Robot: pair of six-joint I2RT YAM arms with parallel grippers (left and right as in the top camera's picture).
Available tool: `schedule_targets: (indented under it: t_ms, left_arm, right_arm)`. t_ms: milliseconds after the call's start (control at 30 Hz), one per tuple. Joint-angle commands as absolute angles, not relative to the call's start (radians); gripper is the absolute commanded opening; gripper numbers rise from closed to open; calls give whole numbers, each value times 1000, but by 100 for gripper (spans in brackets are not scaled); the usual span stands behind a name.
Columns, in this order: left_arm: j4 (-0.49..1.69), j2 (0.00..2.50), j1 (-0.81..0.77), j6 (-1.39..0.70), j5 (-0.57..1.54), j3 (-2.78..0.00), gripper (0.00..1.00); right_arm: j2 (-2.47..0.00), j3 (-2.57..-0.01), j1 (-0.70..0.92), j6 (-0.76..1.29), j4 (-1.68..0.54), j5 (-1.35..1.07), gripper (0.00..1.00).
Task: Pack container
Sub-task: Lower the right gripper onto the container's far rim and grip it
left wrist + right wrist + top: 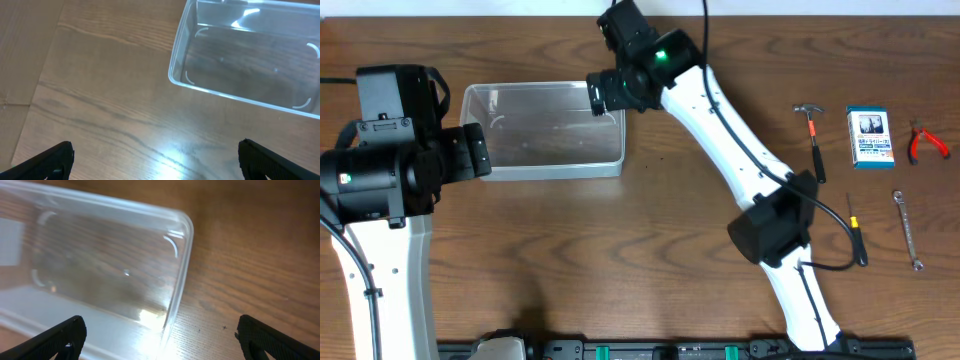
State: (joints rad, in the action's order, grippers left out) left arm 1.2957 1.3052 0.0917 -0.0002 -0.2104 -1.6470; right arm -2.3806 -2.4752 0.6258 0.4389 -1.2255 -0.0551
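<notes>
The clear plastic container (pixel 550 170) stands empty on the wooden table at the back left. My left gripper (pixel 472 150) is open and empty by its left end; in the left wrist view the container (pixel 172 75) lies ahead and to the right of the open fingers (pixel 157 160). My right gripper (pixel 604 94) is open and empty over the container's back right corner. In the right wrist view its fingers (pixel 160 337) straddle the container's rim (pixel 186 255), not touching it.
At the right side of the table lie a hammer (pixel 812 135), a small blue-and-white box (pixel 870 137), red-handled pliers (pixel 926 142), a wrench (pixel 907 230) and a screwdriver (pixel 857 240). The right arm stretches diagonally across the table's middle.
</notes>
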Motion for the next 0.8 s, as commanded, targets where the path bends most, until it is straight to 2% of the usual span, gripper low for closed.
schedule_targets:
  t_ms: [0, 400, 767]
  left_arm:
    - [1312, 1307, 97, -18, -220, -1653, 98]
    - [1327, 1307, 97, -87, -218, -1653, 98]
    - [1346, 1306, 97, -89, -217, -1653, 98]
  right_arm:
    - [-2420, -2491, 620, 487, -1245, 20, 99]
    - [-2442, -2491, 623, 520, -1274, 134, 99]
    - [-2457, -2491, 642, 490, -1270, 64, 99]
